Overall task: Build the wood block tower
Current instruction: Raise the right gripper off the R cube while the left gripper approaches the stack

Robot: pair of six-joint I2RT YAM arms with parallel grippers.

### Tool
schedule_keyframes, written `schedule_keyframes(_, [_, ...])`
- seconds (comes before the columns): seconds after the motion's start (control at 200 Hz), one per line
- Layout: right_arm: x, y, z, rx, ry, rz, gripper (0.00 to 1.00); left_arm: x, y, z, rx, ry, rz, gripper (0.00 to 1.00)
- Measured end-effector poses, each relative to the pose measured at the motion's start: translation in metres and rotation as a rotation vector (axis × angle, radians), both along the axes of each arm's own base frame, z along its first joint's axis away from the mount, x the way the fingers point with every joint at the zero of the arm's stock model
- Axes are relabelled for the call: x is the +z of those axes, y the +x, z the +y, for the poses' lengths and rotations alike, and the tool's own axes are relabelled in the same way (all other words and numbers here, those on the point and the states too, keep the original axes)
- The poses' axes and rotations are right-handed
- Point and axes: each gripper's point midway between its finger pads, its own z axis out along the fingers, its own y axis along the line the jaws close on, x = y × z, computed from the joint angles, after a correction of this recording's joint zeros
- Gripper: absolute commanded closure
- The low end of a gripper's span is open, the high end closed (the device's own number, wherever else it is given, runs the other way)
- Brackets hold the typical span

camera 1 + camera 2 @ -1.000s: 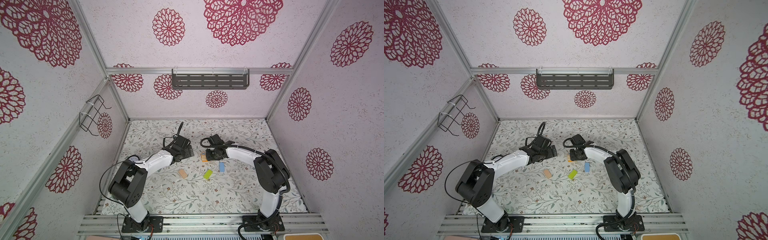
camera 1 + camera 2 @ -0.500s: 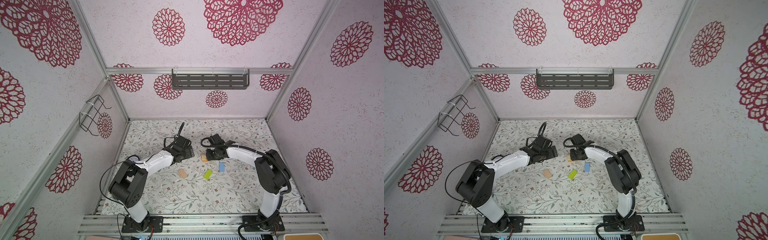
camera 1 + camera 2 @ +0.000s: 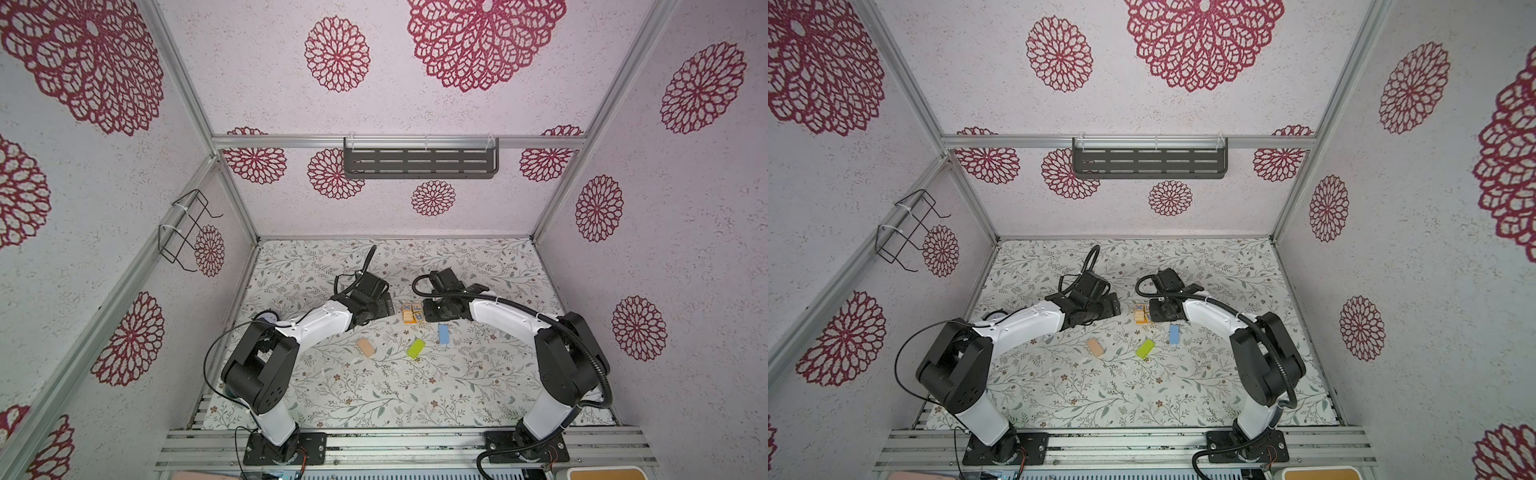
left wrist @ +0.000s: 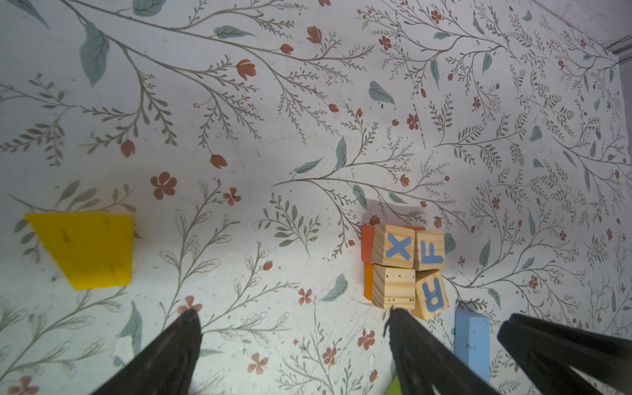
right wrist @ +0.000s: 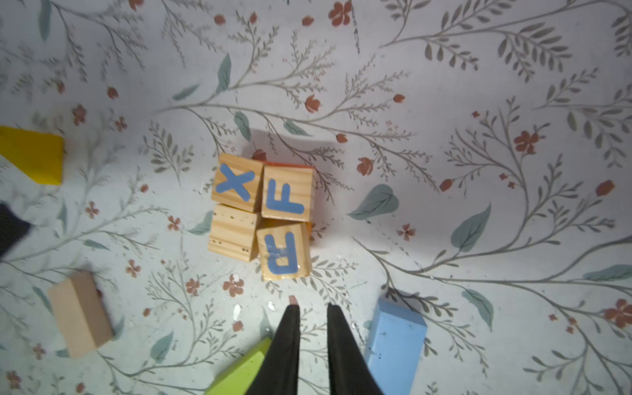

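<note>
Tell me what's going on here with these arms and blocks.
Two arms are working on a block tower. Four cubes sit on orange blocks between them. The left arm hovers with jaws open, and the right arm has its jaws almost shut. Neither holds anything. Loose nearby: tan block, green block, blue block, yellow block.

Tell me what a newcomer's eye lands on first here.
The cluster of four wooden cubes, three showing blue letters X, F and R, sits on orange blocks mid-table between the left tool and right tool. A tan block, a lime green block and a light blue block lie loose nearby.
</note>
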Motion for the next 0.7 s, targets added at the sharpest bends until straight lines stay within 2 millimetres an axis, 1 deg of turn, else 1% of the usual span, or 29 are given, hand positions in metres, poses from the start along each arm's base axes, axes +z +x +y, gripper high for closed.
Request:
schedule_keyframes(0.03, [-0.003, -0.002, -0.002, 0.004, -0.007, 0.008, 1.0, 0.0, 0.0, 0.0, 0.0, 0.0, 0.0, 0.11])
schedule_keyframes(0.145, [-0.008, -0.006, -0.002, 0.008, -0.005, 0.025, 1.0, -0.001, 0.0, -0.001, 0.002, -0.001, 0.003, 0.11])
schedule_keyframes(0.27, [-0.01, -0.006, 0.002, 0.017, 0.014, 0.033, 1.0, -0.004, 0.0, -0.001, 0.004, 0.002, 0.009, 0.11])
schedule_keyframes(0.52, [-0.027, -0.005, 0.01, 0.032, 0.022, 0.075, 1.0, -0.007, 0.0, 0.0, 0.006, 0.012, 0.013, 0.11])
schedule_keyframes(0.7, [-0.031, -0.005, 0.013, 0.037, 0.033, 0.086, 1.0, -0.007, 0.0, 0.002, 0.012, 0.02, 0.011, 0.1])
